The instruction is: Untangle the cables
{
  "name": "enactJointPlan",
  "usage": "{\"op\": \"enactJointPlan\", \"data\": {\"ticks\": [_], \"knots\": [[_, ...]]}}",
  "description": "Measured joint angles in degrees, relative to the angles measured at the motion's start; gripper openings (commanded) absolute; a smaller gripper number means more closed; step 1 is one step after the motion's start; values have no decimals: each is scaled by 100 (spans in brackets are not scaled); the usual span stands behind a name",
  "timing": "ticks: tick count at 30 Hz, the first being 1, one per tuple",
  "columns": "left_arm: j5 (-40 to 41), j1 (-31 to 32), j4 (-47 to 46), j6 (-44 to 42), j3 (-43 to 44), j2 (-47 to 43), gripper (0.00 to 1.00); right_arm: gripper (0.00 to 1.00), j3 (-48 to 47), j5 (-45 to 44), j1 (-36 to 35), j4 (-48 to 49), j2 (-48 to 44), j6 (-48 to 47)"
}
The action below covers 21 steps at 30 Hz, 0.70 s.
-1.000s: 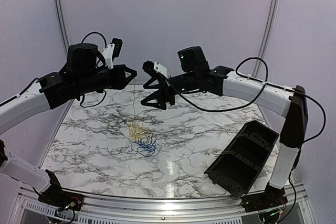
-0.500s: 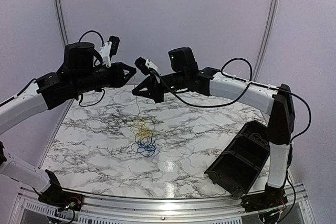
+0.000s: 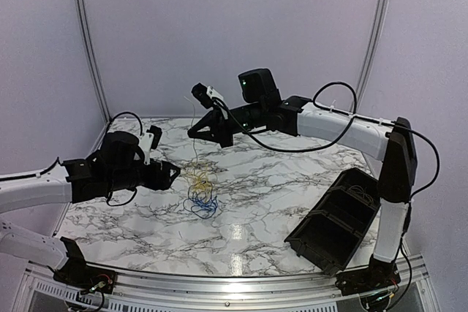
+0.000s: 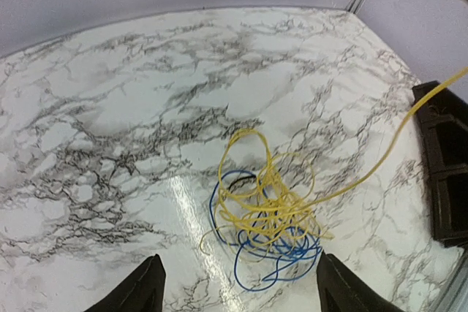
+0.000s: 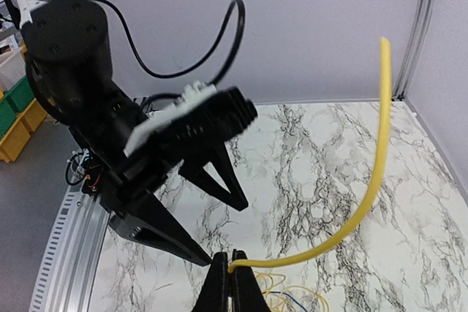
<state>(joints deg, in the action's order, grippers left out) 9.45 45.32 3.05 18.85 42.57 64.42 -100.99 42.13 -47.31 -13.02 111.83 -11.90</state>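
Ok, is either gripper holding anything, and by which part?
The right gripper pinches the yellow cable a stretch back from its free end, which sticks up. The left gripper is open and holds nothing.

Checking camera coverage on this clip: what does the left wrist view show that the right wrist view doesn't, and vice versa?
Only the left wrist view shows the whole tangle, the yellow cable looped with the blue cable, and the black bin at the right edge. Only the right wrist view shows the right gripper shut on the yellow cable, and the left arm. Both show the marble table and a yellow strand rising off it.
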Motion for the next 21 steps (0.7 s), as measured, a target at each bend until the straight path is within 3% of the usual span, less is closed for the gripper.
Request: {"op": "enactJointPlan", "data": {"ticks": [10, 16, 18, 21], "knots": [[20, 2, -1088, -138, -452, 1237, 65, 0, 0, 385, 0, -57, -20, 146], [136, 2, -1366, -361, -219, 1998, 43, 0, 0, 455, 0, -76, -20, 146], [181, 2, -1467, -450, -136, 2184, 43, 0, 0, 479, 0, -81, -20, 144], [221, 2, -1648, -509, -116, 2306, 54, 0, 0, 494, 0, -87, -20, 142]]}}
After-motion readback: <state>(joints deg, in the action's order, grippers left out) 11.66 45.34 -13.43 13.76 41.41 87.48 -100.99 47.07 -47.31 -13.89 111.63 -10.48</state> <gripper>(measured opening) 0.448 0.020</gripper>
